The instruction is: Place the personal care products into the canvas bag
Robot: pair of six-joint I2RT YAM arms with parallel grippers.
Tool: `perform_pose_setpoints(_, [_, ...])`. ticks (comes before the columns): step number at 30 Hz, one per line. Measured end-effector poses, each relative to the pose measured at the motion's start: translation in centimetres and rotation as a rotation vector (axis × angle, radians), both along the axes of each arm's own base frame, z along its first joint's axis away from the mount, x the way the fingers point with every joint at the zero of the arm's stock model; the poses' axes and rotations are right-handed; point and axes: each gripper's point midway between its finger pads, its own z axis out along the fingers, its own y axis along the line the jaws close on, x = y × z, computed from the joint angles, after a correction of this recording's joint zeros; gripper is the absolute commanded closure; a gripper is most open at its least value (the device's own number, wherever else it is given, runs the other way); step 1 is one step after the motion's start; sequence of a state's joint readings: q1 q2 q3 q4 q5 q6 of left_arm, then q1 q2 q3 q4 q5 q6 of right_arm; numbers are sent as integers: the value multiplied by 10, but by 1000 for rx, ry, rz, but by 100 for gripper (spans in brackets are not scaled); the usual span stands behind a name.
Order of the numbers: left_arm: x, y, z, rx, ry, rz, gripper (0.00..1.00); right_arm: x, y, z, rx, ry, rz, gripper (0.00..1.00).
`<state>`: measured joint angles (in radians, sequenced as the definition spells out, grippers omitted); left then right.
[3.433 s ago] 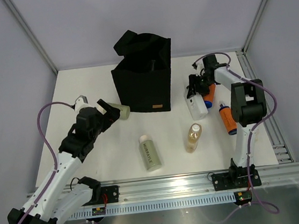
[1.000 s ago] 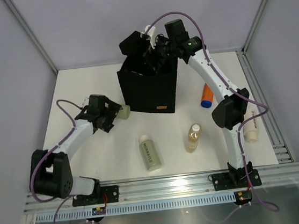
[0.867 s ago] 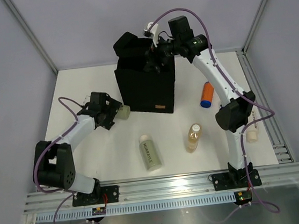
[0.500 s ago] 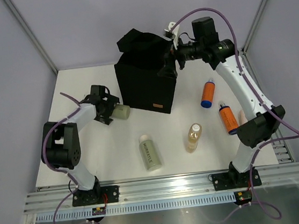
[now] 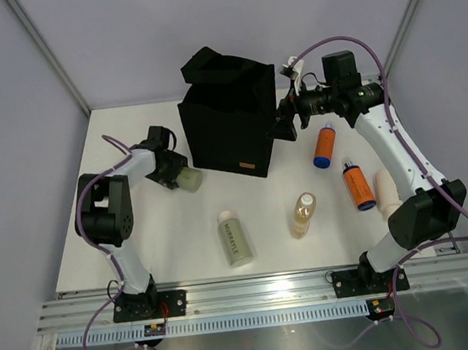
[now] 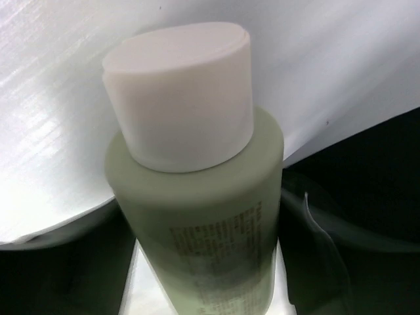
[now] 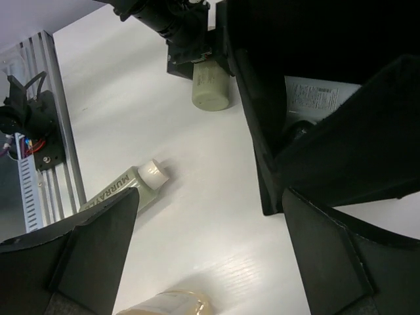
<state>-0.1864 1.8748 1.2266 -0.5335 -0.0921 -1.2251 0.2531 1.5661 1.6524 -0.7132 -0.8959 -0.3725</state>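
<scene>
The black canvas bag point(image 5: 229, 116) stands at the back centre. My left gripper point(image 5: 172, 168) is closing on an olive-green bottle point(image 5: 189, 178) with a white cap point(image 6: 180, 92), lying left of the bag; both fingers point(image 6: 62, 262) are at its sides. My right gripper point(image 5: 284, 125) hangs open and empty beside the bag's right wall point(image 7: 295, 98). A white label point(image 7: 321, 98) shows inside the bag. A second olive bottle point(image 5: 234, 238), an amber bottle point(image 5: 303, 215), two orange bottles point(image 5: 325, 147) point(image 5: 355, 185) and a cream tube point(image 5: 385, 189) lie on the table.
The white table point(image 5: 139, 236) is fenced by metal posts and grey walls. A rail point(image 5: 264, 290) with both arm bases runs along the near edge. The left arm's elbow point(image 5: 102, 215) is folded up over the table's left part.
My left gripper is closing on the olive bottle beside the bag. My right arm has swung from over the bag's mouth to its right side, now fully open.
</scene>
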Motion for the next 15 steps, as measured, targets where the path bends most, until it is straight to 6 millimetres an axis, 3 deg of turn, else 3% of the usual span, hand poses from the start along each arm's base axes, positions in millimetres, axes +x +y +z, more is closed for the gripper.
perform_pose_setpoints(1, [0, 0, 1, -1, -4, -6, 65, 1, -3, -1, 9, 14, -9, 0])
perform_pose_setpoints(2, [0, 0, 1, 0, -8, -6, 83, 2, -7, -1, 20, 22, -20, 0])
perform_pose_setpoints(5, [-6, 2, 2, 7, -20, -20, 100, 6, -18, 2, 54, 39, -51, 0])
perform_pose_setpoints(9, [-26, 8, 3, 40, -16, -83, 100, 7, -29, 4, 84, 50, -85, 1])
perform_pose_setpoints(15, [-75, 18, 14, 92, -55, -212, 100, -1, -35, -2, 101, 79, -95, 1])
